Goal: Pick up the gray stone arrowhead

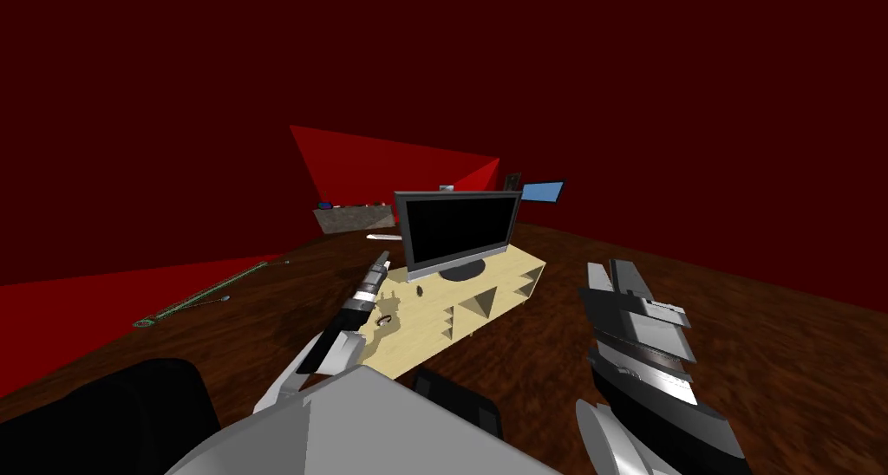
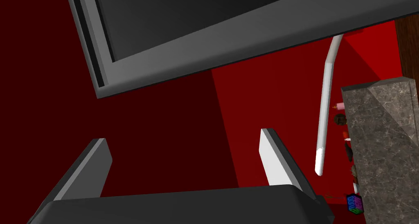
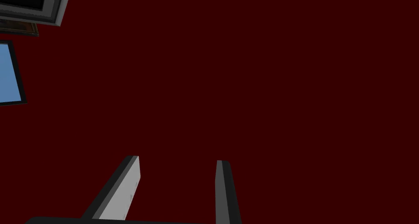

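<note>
Arrowhead (image 1: pixel 419 289): taken to be the small dark speck on top of the light wooden TV stand (image 1: pixel 486 309), in front of the TV (image 1: pixel 458 227). It is too small to confirm shape or colour. It lies near the left gripper (image 1: pixel 381 262), on the side toward the screen, not touching.

A ring-like item (image 1: pixel 382 322) lies on the same top, beside the left forearm.

Left wrist view: left gripper (image 2: pixel 184 135) has its fingers spread wide with nothing between them. It points at the TV's grey frame (image 2: pixel 204 50), which is cut off at the edges. Beyond the fingers are a white curved rod (image 2: pixel 325 111) and a grey marbled counter (image 2: pixel 384 144) with small indistinct items on it.

Right gripper (image 1: pixel 611 275) is raised well apart from the stand. Right wrist view: its fingers (image 3: pixel 122 189) are parted and empty.
</note>
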You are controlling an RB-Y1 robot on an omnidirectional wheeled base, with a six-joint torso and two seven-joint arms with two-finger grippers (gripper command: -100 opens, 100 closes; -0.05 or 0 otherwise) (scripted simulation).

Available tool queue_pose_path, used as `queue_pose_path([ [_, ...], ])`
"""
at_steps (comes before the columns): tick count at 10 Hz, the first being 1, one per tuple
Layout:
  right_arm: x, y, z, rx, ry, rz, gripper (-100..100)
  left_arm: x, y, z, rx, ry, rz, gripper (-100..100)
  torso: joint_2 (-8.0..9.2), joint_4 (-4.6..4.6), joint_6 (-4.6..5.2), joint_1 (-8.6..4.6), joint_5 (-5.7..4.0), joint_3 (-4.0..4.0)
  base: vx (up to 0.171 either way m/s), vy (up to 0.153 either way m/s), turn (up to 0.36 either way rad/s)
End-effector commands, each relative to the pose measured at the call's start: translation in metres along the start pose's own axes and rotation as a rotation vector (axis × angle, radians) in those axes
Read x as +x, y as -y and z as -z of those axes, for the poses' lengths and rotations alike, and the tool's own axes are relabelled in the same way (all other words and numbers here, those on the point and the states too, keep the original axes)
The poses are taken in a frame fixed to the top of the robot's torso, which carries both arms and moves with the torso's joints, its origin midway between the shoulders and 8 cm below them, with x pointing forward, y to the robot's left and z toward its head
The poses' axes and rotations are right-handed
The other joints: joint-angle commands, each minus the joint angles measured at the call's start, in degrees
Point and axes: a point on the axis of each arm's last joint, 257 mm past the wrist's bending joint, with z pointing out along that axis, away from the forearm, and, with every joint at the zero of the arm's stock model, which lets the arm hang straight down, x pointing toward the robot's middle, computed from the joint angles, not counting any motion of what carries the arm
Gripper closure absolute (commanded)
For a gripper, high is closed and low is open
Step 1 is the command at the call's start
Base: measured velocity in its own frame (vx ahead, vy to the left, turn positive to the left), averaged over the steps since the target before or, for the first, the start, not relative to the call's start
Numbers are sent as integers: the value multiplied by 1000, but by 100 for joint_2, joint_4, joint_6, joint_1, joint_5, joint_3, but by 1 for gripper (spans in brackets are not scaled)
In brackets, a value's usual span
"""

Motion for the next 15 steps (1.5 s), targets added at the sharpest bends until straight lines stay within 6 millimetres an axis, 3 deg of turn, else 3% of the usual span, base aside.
queue_pose_path([
  [1,0,0,0,0,0,0,0,-5,-29,5,-72,-1,-34,-100,0,0,0,0,0,0,57,-56,-58],
  [5,0,0,0,0,0,0,0,-28,-120,39,-324,-11,-143,-100,-13,-3,1,-8,-2,-8,97,-74,-236],
  [6,0,0,0,0,0,0,0,-28,-125,41,-334,-12,-145,-100,-15,-4,2,-7,-1,-9,66,-51,-78],
  [8,0,0,0,0,0,0,0,-43,-168,66,-461,-24,-198,-100,4,1,2,-3,-1,2,68,-60,-210],
  [9,0,0,0,0,0,0,0,-42,-173,69,-474,-26,-198,-100,-1,0,3,-6,-1,-1,60,-41,-75],
  [11,0,0,0,0,0,0,0,-59,-216,101,-612,-43,-244,-100,3,1,1,0,0,2,84,-53,-157],
  [12,0,0,0,0,0,0,0,-59,-220,104,-620,-45,-248,-100,-8,-1,1,-3,0,-4,82,-42,-110],
  [14,0,0,0,0,0,0,0,-77,-263,146,-767,-68,-289,-100,0,0,3,-2,-1,0,82,-51,-258],
  [15,0,0,0,0,0,0,0,-77,-263,146,-770,-71,-292,-100,-2,-1,1,-5,-2,-1,62,-32,-35],
])
